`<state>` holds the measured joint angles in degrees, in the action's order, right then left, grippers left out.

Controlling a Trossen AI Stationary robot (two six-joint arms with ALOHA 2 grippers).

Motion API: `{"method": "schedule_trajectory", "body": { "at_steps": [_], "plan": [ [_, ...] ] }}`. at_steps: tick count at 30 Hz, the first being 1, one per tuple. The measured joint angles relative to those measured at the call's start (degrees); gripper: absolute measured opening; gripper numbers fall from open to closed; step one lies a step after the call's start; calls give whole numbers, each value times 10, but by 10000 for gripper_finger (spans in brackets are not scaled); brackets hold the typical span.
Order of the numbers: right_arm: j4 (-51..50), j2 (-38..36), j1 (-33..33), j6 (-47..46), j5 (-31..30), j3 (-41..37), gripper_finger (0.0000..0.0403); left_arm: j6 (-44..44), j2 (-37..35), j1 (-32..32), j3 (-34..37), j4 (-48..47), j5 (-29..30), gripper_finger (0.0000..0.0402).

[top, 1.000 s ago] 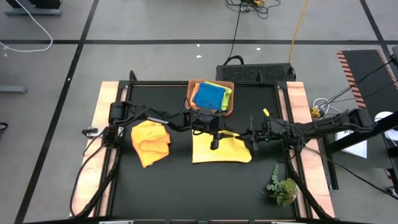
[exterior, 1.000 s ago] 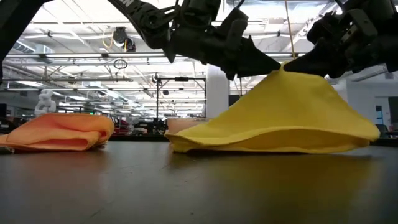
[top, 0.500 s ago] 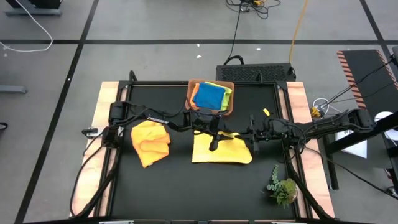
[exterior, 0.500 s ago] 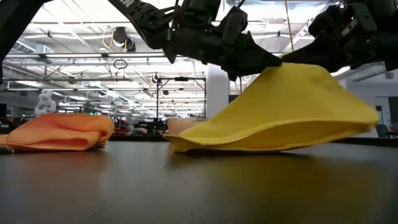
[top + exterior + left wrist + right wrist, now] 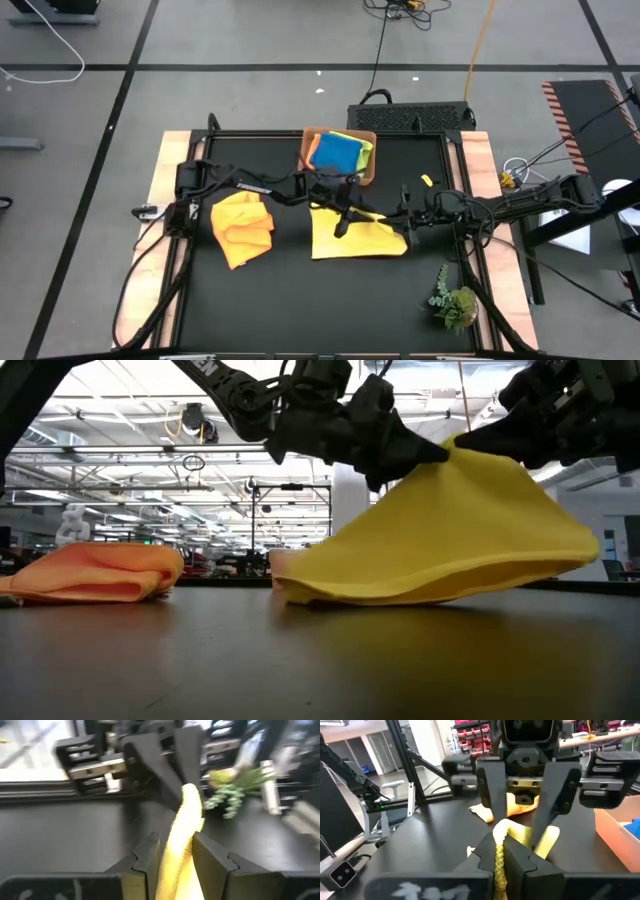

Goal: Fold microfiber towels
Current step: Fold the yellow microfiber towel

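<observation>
nearest to me, my left fingers [image 5: 172, 862] stand open around the yellow towel and my right fingers [image 5: 502, 857] are pinched on it — both are at the raised top edge, close together, so the cloth peaks between them and drapes down to the black tabletop [image 5: 280, 300], its lower edge resting there in the low view. the two sets of fingers face each other over the middle of the tabletop, the left arm reaching in from the left, the right arm from the right.

to the left of that lies one orange towel [image 5: 242, 226], loosely bunched and flat on the tabletop, well apart from the yellow one. near the front right corner sits one small green plant sprig [image 5: 453, 300].

farther back, at the rear middle, one brown tray [image 5: 368, 172] holds a stack of cloths — a blue towel [image 5: 335, 153] on top, a lime green towel [image 5: 364, 150] edge showing beside it, and a strip of yellow at the back rim.
</observation>
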<state>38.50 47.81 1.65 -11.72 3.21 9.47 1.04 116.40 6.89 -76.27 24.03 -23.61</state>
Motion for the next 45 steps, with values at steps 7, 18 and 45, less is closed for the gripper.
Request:
{"method": "schedule_trajectory", "body": {
  "at_steps": [7,18,45],
  "plan": [
    [10,0,0,16,1,0,6,-18,-1,4,-21,-14,-100,113],
    [30,0,0,26,1,0,6,-32,-1,5,-61,-86,-102,113],
    [51,0,0,18,1,2,24,30,-3,4,-78,-124,-87,6]
  ]
}}
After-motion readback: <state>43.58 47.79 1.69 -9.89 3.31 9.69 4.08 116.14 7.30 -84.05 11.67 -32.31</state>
